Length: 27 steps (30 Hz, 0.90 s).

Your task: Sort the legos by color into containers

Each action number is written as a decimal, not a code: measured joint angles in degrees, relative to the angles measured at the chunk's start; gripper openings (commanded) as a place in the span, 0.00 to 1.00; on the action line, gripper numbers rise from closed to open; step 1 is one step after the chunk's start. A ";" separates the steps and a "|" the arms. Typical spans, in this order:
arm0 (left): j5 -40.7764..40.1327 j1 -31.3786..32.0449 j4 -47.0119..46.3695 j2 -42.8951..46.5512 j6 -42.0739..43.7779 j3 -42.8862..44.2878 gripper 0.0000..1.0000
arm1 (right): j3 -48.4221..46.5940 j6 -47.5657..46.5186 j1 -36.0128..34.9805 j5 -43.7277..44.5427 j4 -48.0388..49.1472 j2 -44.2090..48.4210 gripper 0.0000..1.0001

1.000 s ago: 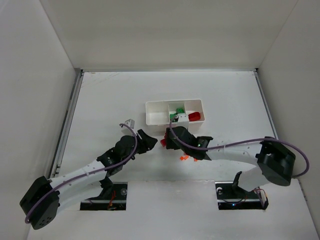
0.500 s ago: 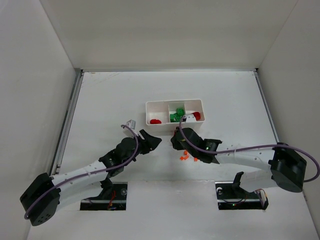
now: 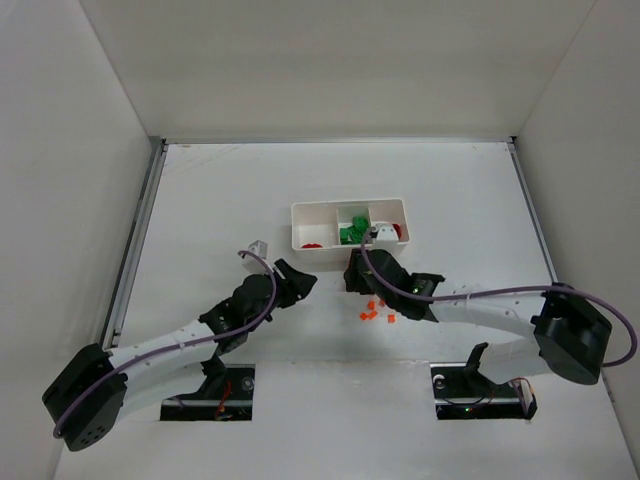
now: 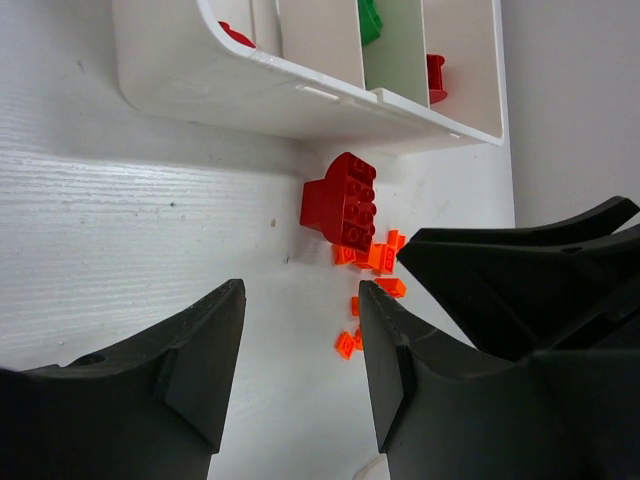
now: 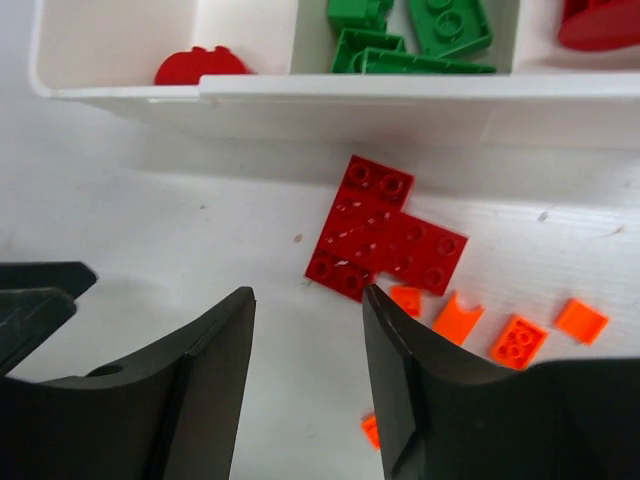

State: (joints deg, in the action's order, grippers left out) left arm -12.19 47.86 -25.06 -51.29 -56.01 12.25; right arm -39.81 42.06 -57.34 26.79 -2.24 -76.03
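The white tray [image 3: 330, 205] has three compartments. A red piece [image 5: 190, 68] lies in the left one, green legos [image 5: 410, 35] in the middle and a red lego [image 5: 600, 25] in the right. On the table just in front of the tray wall [image 5: 350, 105] rests a flat red brick [image 5: 385, 240], with several tiny orange bits [image 5: 515, 340] beside it. My right gripper [image 5: 305, 330] hovers open and empty just short of that brick. My left gripper [image 4: 300, 340] is open and empty too, facing the red brick [image 4: 342, 200] and the orange bits [image 4: 380, 258] from the left.
The two grippers [image 3: 300, 283] [image 3: 352, 272] are close together in front of the tray. The right arm [image 4: 530, 290] fills the right side of the left wrist view. The left fingertip [image 5: 40, 295] shows at the left edge of the right wrist view. Walls enclose the table.
A red piece now lies in the tray's left compartment, which was empty a second ago. My right gripper has shifted right. The left arm has barely moved.
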 measured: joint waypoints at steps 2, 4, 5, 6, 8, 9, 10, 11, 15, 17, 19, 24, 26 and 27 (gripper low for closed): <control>0.00 -0.39 0.00 0.00 0.26 0.00 0.46 | -0.70 -0.66 0.72 0.09 -0.22 -1.09 0.52; -0.11 -1.25 0.02 0.28 0.59 0.00 0.46 | -2.10 -1.53 0.81 0.26 -0.42 -2.62 0.44; -0.11 -1.81 0.09 0.68 0.72 -0.02 0.44 | -3.17 -2.14 0.79 0.24 -0.66 -3.43 0.39; -0.13 -2.43 0.28 1.31 0.96 -0.02 0.43 | -4.44 -2.86 0.79 0.24 -1.01 -4.17 0.35; -0.17 -3.76 1.07 3.17 1.77 -0.04 0.40 | -7.85 -4.39 0.72 0.24 -1.68 -5.57 0.30; -0.24 -4.48 1.60 4.35 2.21 -0.04 0.39 | -9.66 -5.03 0.72 0.24 -2.01 -6.10 0.29; -0.28 -5.22 2.21 5.62 2.73 -0.04 0.38 | -11.58 -5.68 0.72 0.22 -2.27 -6.62 0.30; -0.31 -5.99 2.82 6.80 3.28 -0.04 0.38 | -13.55 -6.43 0.72 0.22 -2.36 -7.19 0.30; -0.33 -8.44 4.90 9.97 5.07 -0.07 0.37 | -22.10 -9.64 1.09 0.15 -2.47 -11.45 0.48; -0.31 -9.27 5.66 10.34 5.73 -0.07 0.37 | -26.47 -11.34 1.81 -0.39 -2.45 -14.99 0.51; -0.26 -9.77 6.84 10.32 6.27 0.02 0.37 | -29.49 -12.59 3.10 -0.63 -2.45 -18.21 0.52; -0.59 -10.08 11.87 7.91 9.22 4.96 0.37 | -27.65 -14.21 5.55 -0.59 -2.80 -17.73 0.52; -1.20 -9.92 12.70 5.05 10.67 8.98 0.37 | -24.68 -14.45 6.27 -0.55 -2.58 -14.47 0.47; -1.60 -9.75 12.90 3.30 11.39 11.15 0.37 | -22.53 -14.69 6.64 -0.46 -2.32 -11.89 0.42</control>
State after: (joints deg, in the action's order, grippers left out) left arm -13.78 38.11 -12.16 -47.99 -44.62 23.40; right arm -62.35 27.38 -50.70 26.33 -4.56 -87.92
